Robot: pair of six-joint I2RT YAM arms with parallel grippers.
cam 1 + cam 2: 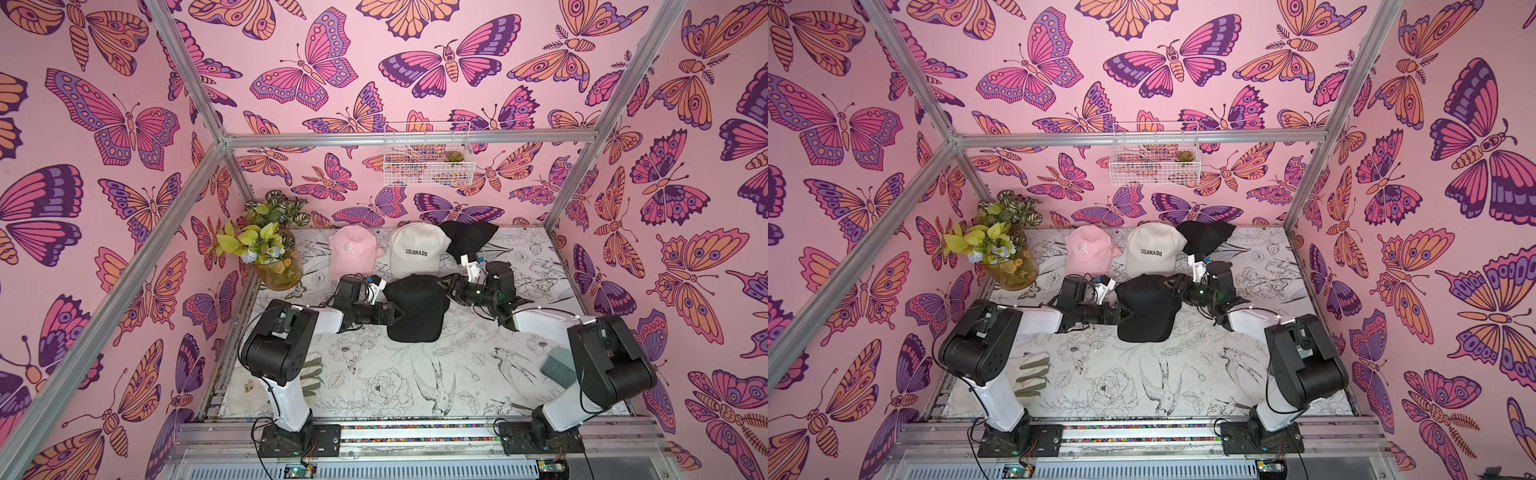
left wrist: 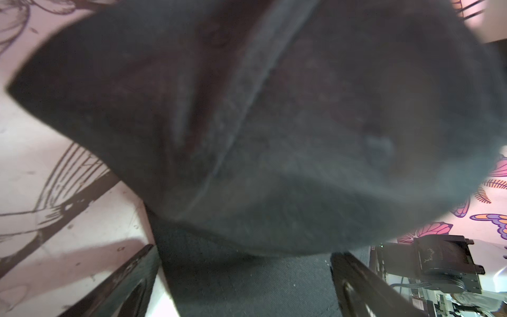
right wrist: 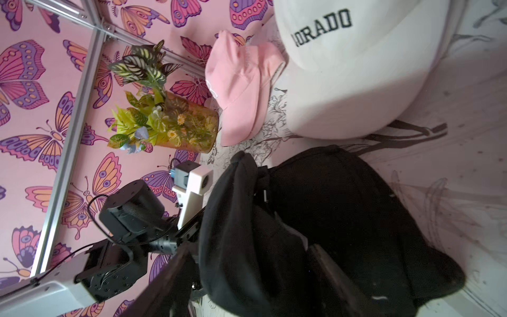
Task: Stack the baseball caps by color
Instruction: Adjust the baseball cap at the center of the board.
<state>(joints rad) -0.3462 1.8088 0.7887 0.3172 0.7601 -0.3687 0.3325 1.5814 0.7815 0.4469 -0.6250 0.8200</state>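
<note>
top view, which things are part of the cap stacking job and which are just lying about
job: pink caps, cream COLORADO caps, black cap at the back, black cap in the middle
lying about: green-fingered glove, flower vase, wire basket, teal brush

From high at the near side, looking down over the whole surface (image 1: 478, 374) in both top views. From both wrists, very close on the middle black cap (image 2: 247, 123).

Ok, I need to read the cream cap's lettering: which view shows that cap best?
Both top views: the cream cap sits whole, COLORADO fully readable. The right wrist view has it closer but cropped, cutting the word. The left wrist view lacks it.
</note>
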